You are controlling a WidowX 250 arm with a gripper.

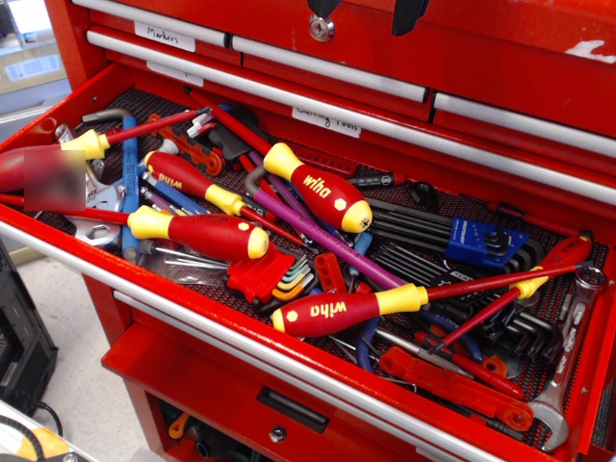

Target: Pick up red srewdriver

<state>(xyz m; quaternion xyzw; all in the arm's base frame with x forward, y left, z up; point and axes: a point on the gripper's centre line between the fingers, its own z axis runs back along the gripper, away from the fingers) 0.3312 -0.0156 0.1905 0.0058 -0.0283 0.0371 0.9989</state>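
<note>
A red tool chest stands with one shallow drawer (289,358) pulled open, crowded to its edges with tools on a dark mesh liner. The red srewdriver (371,305) lies near the drawer's front rail, handle toward the front, its long thin red shaft running right across black hex keys (404,231). A folding hex key set (268,275) sits just beside its butt; little bare liner shows around it. The dark fingers (368,13) show only at the top edge, well apart from the drawer; they are open.
</note>
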